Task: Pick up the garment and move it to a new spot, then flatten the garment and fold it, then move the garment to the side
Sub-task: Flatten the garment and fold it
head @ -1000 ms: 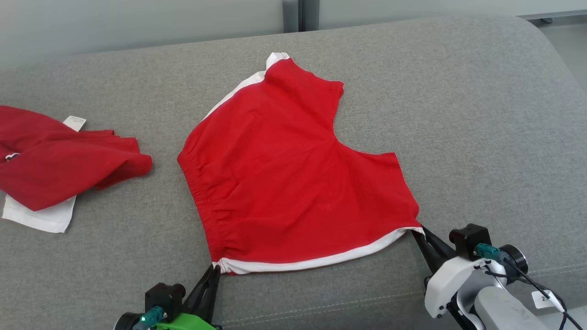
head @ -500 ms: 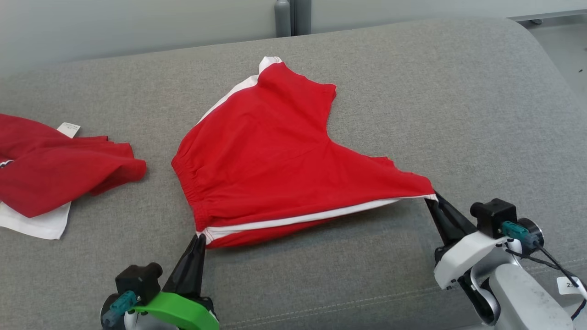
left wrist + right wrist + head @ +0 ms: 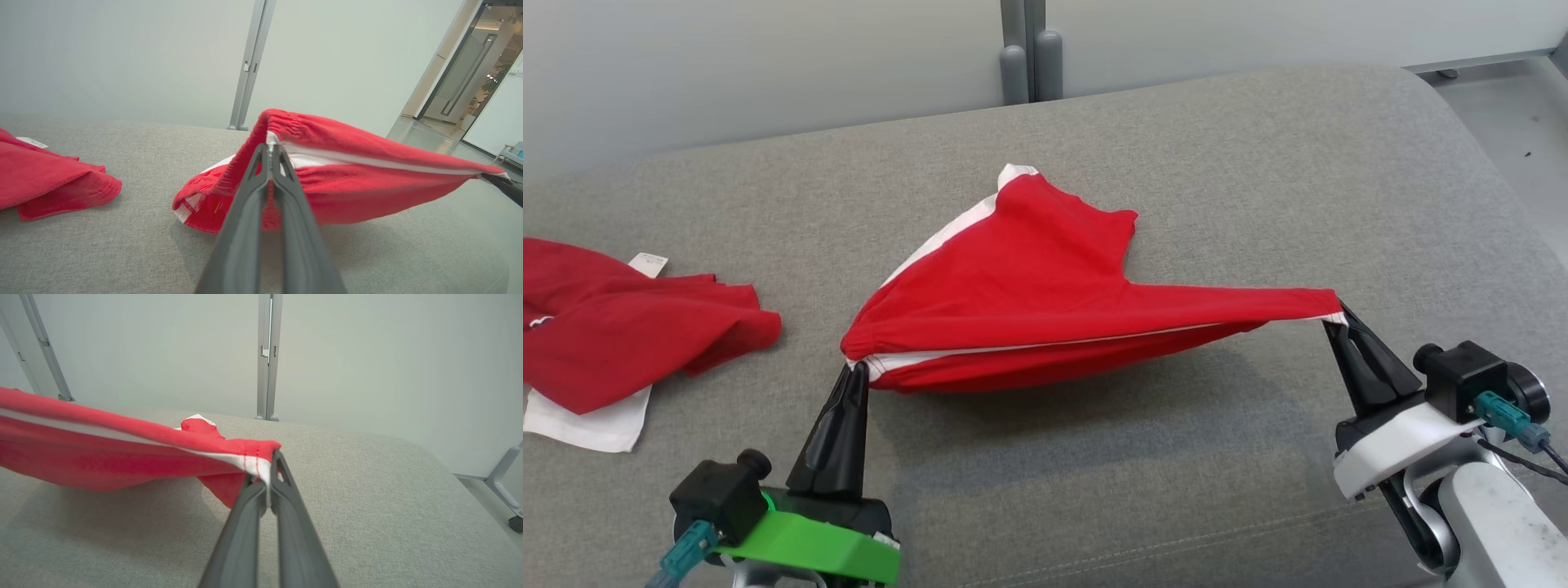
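1. Near edge of the red shorts (image 3: 1045, 278) is now up off the grey cushion (image 3: 1258, 163); 1 s ago the shorts lay flat. Both grippers sit higher and further apart than before. Head cam has shifted too.
2. L gripper (image 3: 856, 371): fingers pressed together, clamped on the near-left corner of the shorts, at the gathered waistband w/ white trim.
3. R gripper (image 3: 1335, 320): fingers together, clamped on the near-right corner, at the white-trimmed leg hem.
4. Shorts sit mid-cushion. Near edge is stretched taut btwn the two grippers and clear of the cushion, shadow under it. Far part, incl. the far leg, rests on the cushion.
5. Red-and-white garment (image 3: 621, 327) lies crumpled at the left, well apart from the shorts, w/ a white label (image 3: 648, 264) on its far side.
6. Far side: pale wall (image 3: 768, 65) w/ a grey post (image 3: 1025, 57) behind the cushion.
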